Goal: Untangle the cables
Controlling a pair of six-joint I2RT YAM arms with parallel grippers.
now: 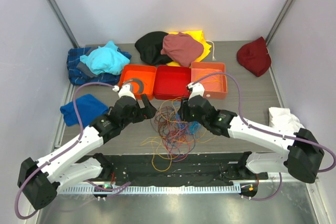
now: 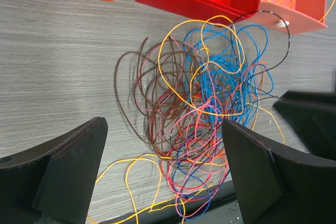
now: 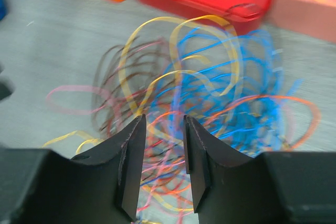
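Observation:
The cables point(image 1: 172, 129) lie in one loose tangle of yellow, blue, red, pink, brown and orange loops on the table in front of the red bin. My left gripper point(image 1: 145, 109) hovers at the tangle's left side, wide open and empty. In the left wrist view its gripper point(image 2: 163, 150) spans the near part of the cables point(image 2: 205, 93). My right gripper point(image 1: 185, 113) is over the tangle's upper right part. In the blurred right wrist view its gripper point(image 3: 163, 150) stands narrowly open above the cables point(image 3: 226, 77), with nothing held.
An orange bin point(image 1: 137, 81), a red bin point(image 1: 172, 81) and a lighter orange bin point(image 1: 209, 77) stand in a row behind the tangle. Piles of cloth lie at the back, a blue cloth point(image 1: 83, 109) at left and a white cloth point(image 1: 283, 118) at right. Some loops hang over the table's near edge.

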